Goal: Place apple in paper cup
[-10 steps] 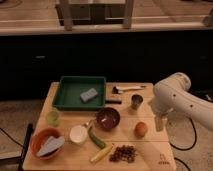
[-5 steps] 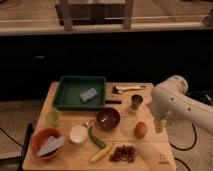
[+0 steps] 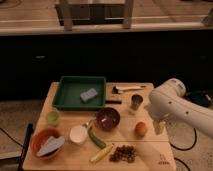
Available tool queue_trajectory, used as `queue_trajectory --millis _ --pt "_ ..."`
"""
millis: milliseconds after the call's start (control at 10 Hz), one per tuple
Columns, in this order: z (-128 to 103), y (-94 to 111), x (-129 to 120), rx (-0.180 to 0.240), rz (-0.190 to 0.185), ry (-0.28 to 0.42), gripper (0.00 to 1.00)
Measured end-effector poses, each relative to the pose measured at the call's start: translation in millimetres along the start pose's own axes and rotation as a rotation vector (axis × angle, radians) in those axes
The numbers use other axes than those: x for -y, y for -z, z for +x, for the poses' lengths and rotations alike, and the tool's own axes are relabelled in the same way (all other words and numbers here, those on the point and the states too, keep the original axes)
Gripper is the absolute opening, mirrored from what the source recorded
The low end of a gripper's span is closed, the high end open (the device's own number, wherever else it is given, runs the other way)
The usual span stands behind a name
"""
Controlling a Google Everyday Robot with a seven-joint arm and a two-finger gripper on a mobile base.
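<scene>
Small round orange-red apple (image 3: 141, 129) sits on the light wooden table (image 3: 150, 156), right of the dark maroon bowl (image 3: 107, 118). The white arm's gripper (image 3: 159, 126) hangs just right of the apple, jaws wide, holding nothing. The white round paper cup (image 3: 78, 134), probably paper, stands left of the bowl, well apart from the apple.

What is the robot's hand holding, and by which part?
Nothing. The hand hangs open beside the small round orange-red apple, which lies on the wooden table.
</scene>
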Motion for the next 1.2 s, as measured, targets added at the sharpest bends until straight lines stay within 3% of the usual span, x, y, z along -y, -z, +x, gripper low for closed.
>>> queue_trajectory --millis 1200 --pt "-16.9 -19.4 -14.3 -0.014 0.027 0.18 0.8"
